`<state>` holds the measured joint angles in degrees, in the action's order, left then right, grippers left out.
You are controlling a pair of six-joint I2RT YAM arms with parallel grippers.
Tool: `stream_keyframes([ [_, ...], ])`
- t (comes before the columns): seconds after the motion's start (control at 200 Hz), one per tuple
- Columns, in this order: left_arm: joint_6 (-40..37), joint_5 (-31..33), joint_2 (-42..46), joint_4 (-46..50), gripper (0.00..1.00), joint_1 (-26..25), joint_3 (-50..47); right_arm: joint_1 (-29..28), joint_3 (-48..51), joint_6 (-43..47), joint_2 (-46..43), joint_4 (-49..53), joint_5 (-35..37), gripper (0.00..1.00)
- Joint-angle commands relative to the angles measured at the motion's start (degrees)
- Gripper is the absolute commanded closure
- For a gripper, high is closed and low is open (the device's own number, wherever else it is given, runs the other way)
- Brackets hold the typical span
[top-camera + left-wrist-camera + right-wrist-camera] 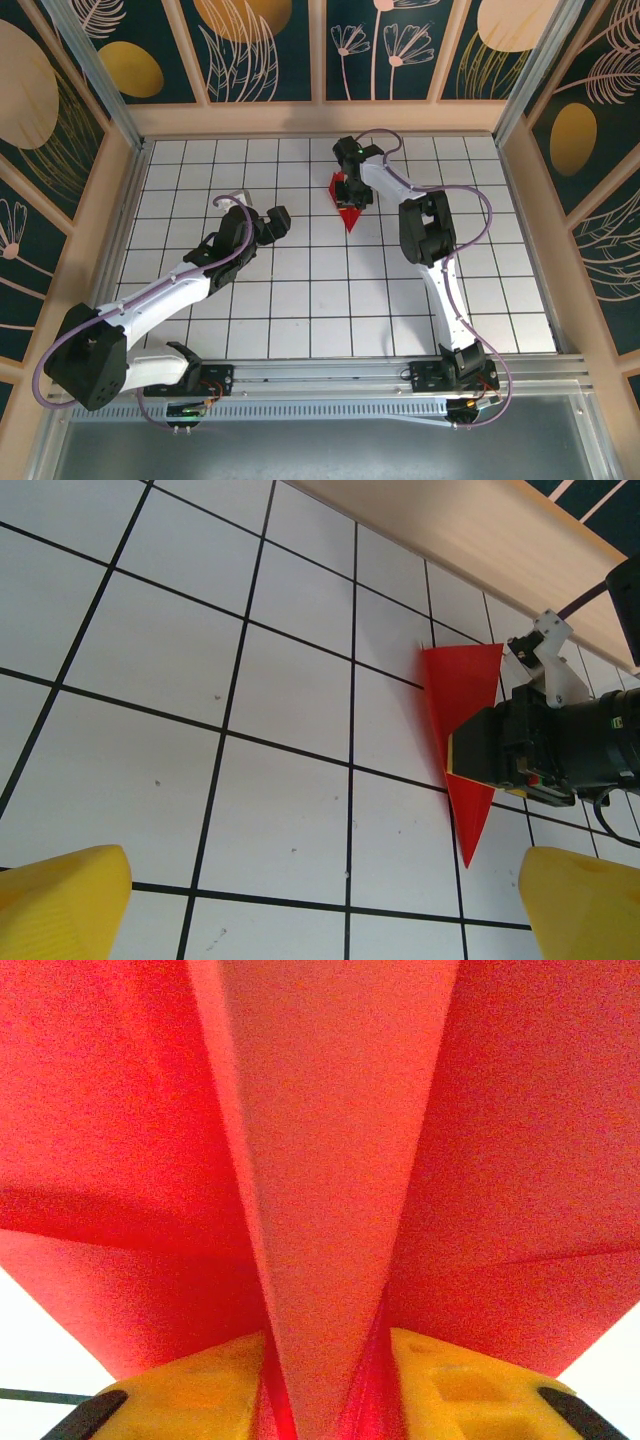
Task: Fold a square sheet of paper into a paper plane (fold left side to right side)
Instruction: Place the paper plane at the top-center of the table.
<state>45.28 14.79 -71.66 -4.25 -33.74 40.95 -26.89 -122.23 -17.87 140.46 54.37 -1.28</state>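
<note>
Resting on the gridded table, the paper plane is partly covered by the right gripper; its pointed tip is shown clear in the left wrist view. Its centre fold is seen between that gripper's narrowly parted fingers, but whether it is gripped cannot be told. The left gripper, spread wide, is well apart from the right gripper.

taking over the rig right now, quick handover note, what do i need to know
left claw: open, empty, hovering over the white gridded table, short of the paper.
right claw: fingers straddle the centre ridge of the bright red folded paper plane; pinching or loose, can't tell.
Plane: on the far half of the table, a pointed dart with wings spread either side of the ridge.
Done: folds look in place.
Left: probably just release, back the right arm off, check the shape holds.
</note>
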Motion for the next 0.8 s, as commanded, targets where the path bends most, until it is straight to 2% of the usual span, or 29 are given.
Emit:
stream_keyframes([
  [0.0,-0.78,0.19,0.38,0.64,0.01,0.36,1.41,-0.45,0.51,0.38,1.09,1.37,1.98,0.63],
  [0.385,-0.99,0.98,1.43,1.52,0.01,0.35,1.41,-0.88,0.41,-2.38,-0.11,0.41,2.59,0.67],
  [0.796,-1.06,0.97,1.35,1.61,0.01,0.34,1.27,-2.37,-0.37,-3.40,1.36,0.04,2.51,0.67],
])
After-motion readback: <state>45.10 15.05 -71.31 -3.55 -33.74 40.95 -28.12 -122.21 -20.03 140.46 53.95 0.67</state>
